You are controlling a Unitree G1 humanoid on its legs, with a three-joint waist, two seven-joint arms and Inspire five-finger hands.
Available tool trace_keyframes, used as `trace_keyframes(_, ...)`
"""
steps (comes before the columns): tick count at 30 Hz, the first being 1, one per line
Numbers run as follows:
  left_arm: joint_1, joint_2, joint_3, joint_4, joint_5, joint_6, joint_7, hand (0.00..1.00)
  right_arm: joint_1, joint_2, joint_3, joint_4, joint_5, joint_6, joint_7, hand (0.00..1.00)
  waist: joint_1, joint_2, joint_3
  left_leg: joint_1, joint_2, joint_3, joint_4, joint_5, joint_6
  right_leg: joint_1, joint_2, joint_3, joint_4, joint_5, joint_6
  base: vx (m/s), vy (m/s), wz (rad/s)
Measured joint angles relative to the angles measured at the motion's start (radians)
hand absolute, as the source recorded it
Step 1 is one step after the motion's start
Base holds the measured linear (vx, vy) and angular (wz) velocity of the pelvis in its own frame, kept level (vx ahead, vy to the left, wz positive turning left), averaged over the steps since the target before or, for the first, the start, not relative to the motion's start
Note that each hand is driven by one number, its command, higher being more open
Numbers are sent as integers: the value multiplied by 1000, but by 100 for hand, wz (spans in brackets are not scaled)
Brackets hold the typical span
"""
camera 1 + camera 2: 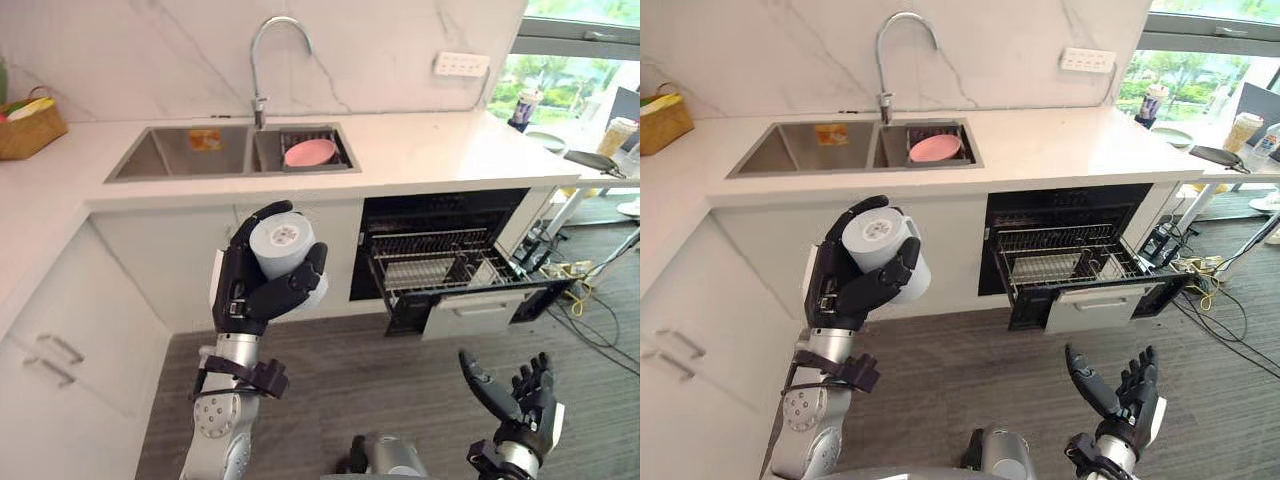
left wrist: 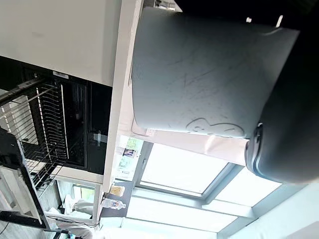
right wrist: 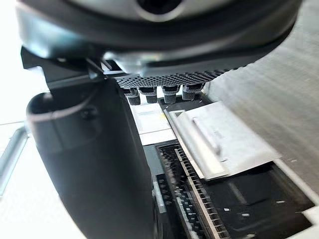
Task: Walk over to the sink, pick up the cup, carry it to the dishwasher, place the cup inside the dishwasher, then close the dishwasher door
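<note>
1. The left hand (image 1: 243, 290) is raised in front of the cabinet front. Its fingers and thumb are curled round the pale grey cup (image 1: 281, 240), which lies on its side in the grip with its base turned toward the head camera
2. The right hand (image 1: 522, 398) is at about counter height, with fingers straight and spread, and it holds nothing
3. The dishwasher (image 1: 440, 210) is to the right of the left hand and beyond the right hand. Its door (image 1: 470, 312) is folded down and its wire rack (image 1: 440, 265) is pulled out
4. The sink (image 1: 180, 155) is beyond the left hand and lower. A pink bowl (image 1: 310, 152) sits in its right basin, near the tap (image 1: 258, 105)
</note>
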Motion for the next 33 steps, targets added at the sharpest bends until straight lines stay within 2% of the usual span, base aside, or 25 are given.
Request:
trace_keyframes(2,-5,-7,-29,7,3,1,-3,0,-13,7,37,-46,0,11,-19,100,2,11,12,-28,54,12,161,27,-2,37,49,18,6,-52,3,543,-57,-65)
trace_keyframes(4,-8,-13,-62,7,18,1,-5,0,3,27,41,-142,0,18,-37,100,2,23,25,-115,128,-5,433,170,-5,105,95,32,-22,-91,9,423,-52,-39)
trace_keyframes(5,-1,-20,-76,7,22,1,-2,0,5,25,40,-210,4,18,-44,100,15,28,29,-210,179,-37,642,333,-12,158,125,62,-58,-109,20,413,-38,-63)
trace_keyframes(7,7,-21,-86,4,29,0,9,0,4,20,40,-296,11,-11,-36,100,25,35,30,-380,254,-70,856,311,-10,223,165,104,-119,-114,28,323,-9,-74)
trace_keyframes(8,15,-20,-83,4,42,0,13,0,6,16,40,-333,10,-48,-19,100,29,30,29,-462,278,-71,866,253,-8,265,176,133,-163,-115,32,354,21,-77)
trace_keyframes(9,28,-22,-78,4,42,-2,11,0,3,1,40,-366,10,-80,-9,100,35,28,27,-518,283,-58,789,185,-5,303,177,171,-200,-113,39,378,38,-76)
trace_keyframes(10,36,-23,-75,4,42,-2,10,0,-3,-10,40,-376,10,-95,-1,100,38,28,25,-533,276,-54,724,156,-7,318,175,194,-216,-111,38,402,84,-95)
trace_keyframes(12,60,-32,-59,5,42,-3,-1,0,-32,-58,41,-394,11,-113,34,100,61,27,22,-530,187,-89,369,104,-19,348,157,300,-234,-121,61,415,151,-117)
trace_keyframes(13,66,-34,-55,5,42,-3,-3,0,-37,-65,43,-393,11,-113,48,100,64,26,22,-530,156,-115,288,104,-21,355,151,325,-234,-126,70,540,269,-114)
trace_keyframes(14,81,-38,-53,5,42,-3,-5,0,-40,-67,51,-394,12,-112,68,100,67,21,19,-534,89,-185,149,108,-26,361,133,368,-228,-142,99,454,251,-82)
trace_keyframes(15,91,-40,-53,5,42,-3,-9,0,-41,-64,57,-394,13,-111,78,100,68,21,19,-535,60,-221,88,129,-28,362,124,389,-221,-153,119,557,327,-122)
trace_keyframes(16,129,-38,-54,7,42,-4,-14,0,-30,-51,87,-387,14,-92,95,100,81,4,6,-489,9,-225,21,191,-42,370,86,450,-197,-185,182,374,218,-91)
trace_keyframes(18,143,-39,-56,6,42,-4,-19,0,-1,-30,127,-392,11,-75,102,100,70,-2,-3,-439,-2,-197,3,177,-5,380,66,478,-182,-163,237,459,214,-63)
trace_keyframes(19,141,-38,-55,6,42,-4,-18,0,12,-30,142,-392,5,-56,111,100,73,-5,-5,-419,4,-197,-2,171,3,378,71,476,-154,-133,243,400,166,-47)
trace_keyframes(20,139,-38,-53,8,41,-6,-16,0,20,-33,151,-392,-4,-44,120,100,76,-4,-4,-381,13,-203,-28,169,6,354,76,466,-94,-124,238,318,115,-49)
trace_keyframes(22,128,-40,-54,11,39,-12,-16,0,31,-35,155,-398,-7,-35,146,100,72,5,-9,-313,34,-203,-81,169,6,336,70,446,-162,-150,215,235,45,-42)
trace_keyframes(23,113,-39,-56,12,39,-17,-20,0,43,-30,155,-407,-7,-35,151,100,58,-8,-27,-307,37,-198,-91,164,3,311,48,432,-274,-131,219,247,-26,-12)
trace_keyframes(24,94,-39,-60,20,39,-20,-23,0,56,-27,148,-424,-5,-35,157,100,41,-30,-39,-299,31,-197,-84,147,-6,302,25,414,-346,-30,221,262,-54,10)
trace_keyframes(26,84,-41,-66,47,39,-16,-33,0,73,-35,113,-430,-1,-29,173,100,24,-20,-58,-271,41,-188,-97,143,-10,306,32,368,-314,-28,220,331,-104,-15)
trace_keyframes(28,90,-42,-49,52,41,-15,-30,0,44,-65,103,-417,16,-14,203,100,34,-1,-67,-235,60,-123,-118,144,-11,247,22,216,-217,-28,219,207,-85,-96)
trace_keyframes(29,89,-41,-12,52,43,-12,-9,0,2,-75,109,-390,22,-9,247,100,36,-2,-62,-242,70,-73,-56,145,-12,221,-6,88,-156,-14,196,105,-50,-134)
trace_keyframes(30,83,-34,32,53,49,-5,16,0,-45,-74,117,-367,38,-5,284,100,43,-16,-37,-315,77,-60,97,123,-18,218,-37,17,-132,9,154,81,-15,-149)
trace_keyframes(31,82,-31,47,52,54,-5,29,0,-70,-75,118,-356,44,-5,303,100,54,-19,-30,-330,54,-71,64,83,-22,216,-50,2,-138,15,142,51,13,-158)
trace_keyframes(32,76,-26,67,44,61,-5,49,0,-129,-74,112,-334,51,-5,322,100,65,-11,-26,-332,8,-100,-154,142,-5,205,-60,-27,-155,16,140,26,57,-174)
trace_keyframes(33,65,-26,89,36,60,-4,60,0,-189,-79,113,-290,50,-5,333,100,84,4,-15,-315,12,-62,-231,234,-9,195,-61,-45,-146,15,147,35,44,-159)
